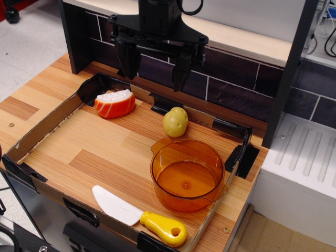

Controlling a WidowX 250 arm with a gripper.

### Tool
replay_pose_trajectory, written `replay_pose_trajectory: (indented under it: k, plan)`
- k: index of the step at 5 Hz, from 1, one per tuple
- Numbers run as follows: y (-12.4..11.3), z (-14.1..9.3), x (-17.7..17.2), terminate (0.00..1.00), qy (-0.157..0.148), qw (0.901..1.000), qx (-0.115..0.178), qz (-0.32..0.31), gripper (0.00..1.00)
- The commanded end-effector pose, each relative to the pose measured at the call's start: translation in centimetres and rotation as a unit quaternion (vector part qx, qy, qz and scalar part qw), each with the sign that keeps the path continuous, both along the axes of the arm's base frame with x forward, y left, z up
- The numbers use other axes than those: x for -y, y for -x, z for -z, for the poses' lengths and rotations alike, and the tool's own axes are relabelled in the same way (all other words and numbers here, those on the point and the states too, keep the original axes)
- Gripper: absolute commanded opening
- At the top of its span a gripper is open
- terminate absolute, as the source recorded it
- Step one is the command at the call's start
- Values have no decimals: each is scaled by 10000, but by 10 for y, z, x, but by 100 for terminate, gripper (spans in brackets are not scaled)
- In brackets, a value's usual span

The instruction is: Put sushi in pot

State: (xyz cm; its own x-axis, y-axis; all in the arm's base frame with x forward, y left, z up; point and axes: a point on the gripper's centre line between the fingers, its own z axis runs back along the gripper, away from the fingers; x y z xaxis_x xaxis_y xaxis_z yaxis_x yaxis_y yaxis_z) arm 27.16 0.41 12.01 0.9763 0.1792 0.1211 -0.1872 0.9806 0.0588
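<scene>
Observation.image view: the gripper (155, 67) is held with jaws spread and empty above the table's back edge. The sushi (115, 103) is seen lying near the far-left corner, well apart from the pot (187, 174).

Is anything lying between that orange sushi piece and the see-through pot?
Only bare wooden tabletop between sushi and pot; the potato sits just off that line, in this single view.
</scene>
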Motion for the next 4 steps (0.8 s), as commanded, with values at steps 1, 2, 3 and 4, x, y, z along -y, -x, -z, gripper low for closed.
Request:
replay_pose_trajectory:
  k: [1,2,3,4]
  plan:
    - [0,0,0,0,0,10000,0,0,100]
    - [-6,-3,-26,0,287,9991,-1,324,100]
    - [-16,-9,-61,0,321,9947,308,924,100]
    - [-26,-2,-87,0,304,9841,365,1711,100]
